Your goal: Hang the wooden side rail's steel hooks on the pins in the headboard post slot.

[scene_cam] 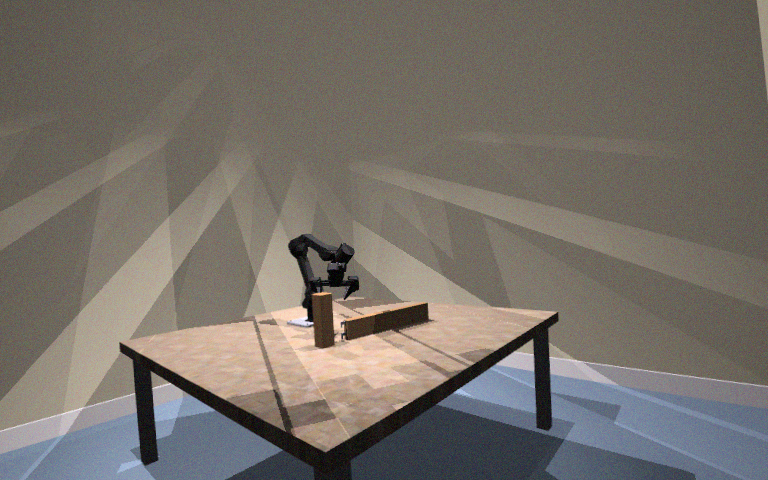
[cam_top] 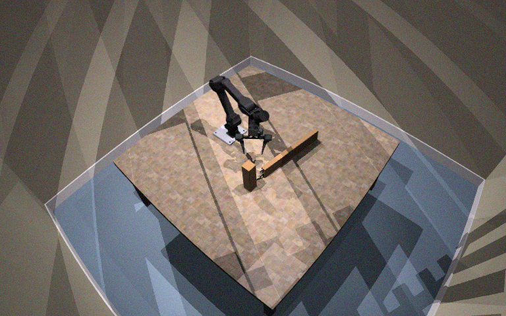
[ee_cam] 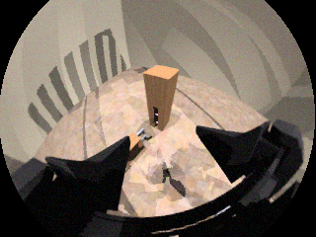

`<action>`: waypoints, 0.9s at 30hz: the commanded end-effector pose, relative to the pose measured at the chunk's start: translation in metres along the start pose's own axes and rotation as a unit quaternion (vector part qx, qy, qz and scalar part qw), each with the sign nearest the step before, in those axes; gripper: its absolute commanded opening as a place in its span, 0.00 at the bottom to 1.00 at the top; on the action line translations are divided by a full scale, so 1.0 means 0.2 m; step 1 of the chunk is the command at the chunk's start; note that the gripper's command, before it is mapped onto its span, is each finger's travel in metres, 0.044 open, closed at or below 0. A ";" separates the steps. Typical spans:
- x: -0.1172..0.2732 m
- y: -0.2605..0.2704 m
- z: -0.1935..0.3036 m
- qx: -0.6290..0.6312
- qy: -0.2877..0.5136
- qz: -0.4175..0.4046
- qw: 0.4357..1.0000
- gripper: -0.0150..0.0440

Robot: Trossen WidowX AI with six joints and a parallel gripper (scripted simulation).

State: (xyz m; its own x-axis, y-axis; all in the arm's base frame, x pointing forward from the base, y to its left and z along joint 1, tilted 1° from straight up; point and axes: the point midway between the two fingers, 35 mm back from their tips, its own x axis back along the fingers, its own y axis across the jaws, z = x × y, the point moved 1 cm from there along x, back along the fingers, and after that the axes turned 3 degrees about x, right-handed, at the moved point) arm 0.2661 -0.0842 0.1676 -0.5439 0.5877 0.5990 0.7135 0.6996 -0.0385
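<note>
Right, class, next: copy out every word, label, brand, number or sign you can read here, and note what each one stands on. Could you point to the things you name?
There are none to read: no lettering shows on the post (cam_top: 248, 176) (scene_cam: 323, 320) (ee_cam: 160, 94), the rail (cam_top: 290, 153) (scene_cam: 387, 321), the arm (cam_top: 235, 96) (scene_cam: 305, 271) or the table (cam_top: 186, 186) (scene_cam: 254, 362).
</note>
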 end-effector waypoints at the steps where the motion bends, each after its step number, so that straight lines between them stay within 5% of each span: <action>1: 0.00 0.01 -0.01 -0.001 0.000 0.006 1.000 1.00; 15: 0.00 0.01 -0.01 0.006 0.002 0.006 1.000 1.00; 21: -0.01 0.13 -0.06 0.238 0.075 -0.031 0.968 1.00; 27: -0.02 0.26 -0.10 0.472 0.140 -0.105 0.864 1.00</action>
State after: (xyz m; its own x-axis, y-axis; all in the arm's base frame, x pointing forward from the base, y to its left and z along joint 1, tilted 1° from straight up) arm 0.2942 -0.0700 0.1784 -0.4718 0.4769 0.7416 0.2812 0.8786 -0.3860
